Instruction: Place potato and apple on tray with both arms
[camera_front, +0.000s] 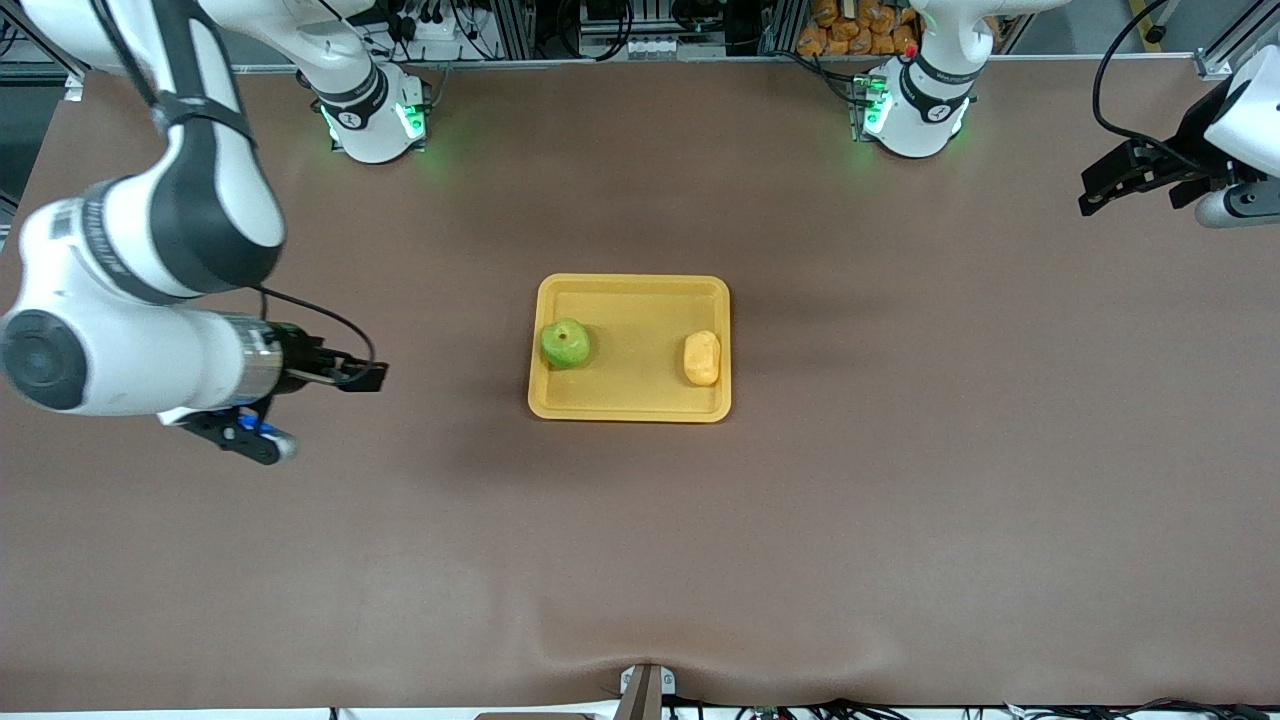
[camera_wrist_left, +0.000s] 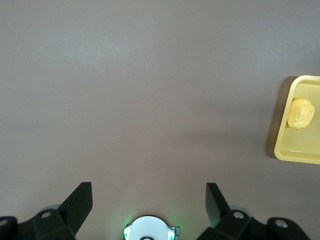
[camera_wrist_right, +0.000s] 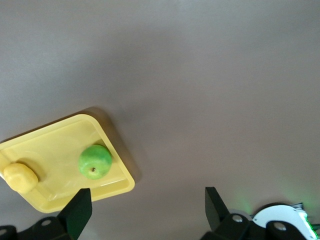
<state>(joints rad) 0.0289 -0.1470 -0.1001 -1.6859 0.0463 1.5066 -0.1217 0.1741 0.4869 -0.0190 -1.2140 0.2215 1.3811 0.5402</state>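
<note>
My right gripper (camera_front: 345, 378) hangs over bare worktop (camera_front: 640, 540) toward the right arm's end, empty, its fingers (camera_wrist_right: 77, 212) spread wide with nothing between them.

The tray (camera_front: 630, 290) sits mid-worktop: a shallow yellow-orange rectangle with rounded corners and a raised rim. In it, at the end toward my right arm, lies the apple (camera_front: 566, 343), round and bright green with a dimpled stem hollow, resting against or just beside the rim there. At the tray's other end lies the potato (camera_front: 702, 357), a small oblong yellow-orange lump with smooth matte skin, close to the rim toward my left arm. The two are well apart, with bare tray floor between them.

My left gripper (camera_front: 1130, 180) hangs over the worktop at the left arm's end, released and empty, fingers (camera_wrist_left: 80, 202) apart.

The front view alone shows both arms and the whole tray together. My right wrist view shows the tray with both apple and potato in it, and the apple's stem hollow plainly. My left wrist view catches only one end of the tray with the potato, and a green-lit arm base (camera_wrist_left: 150, 231) between my fingers.
</note>
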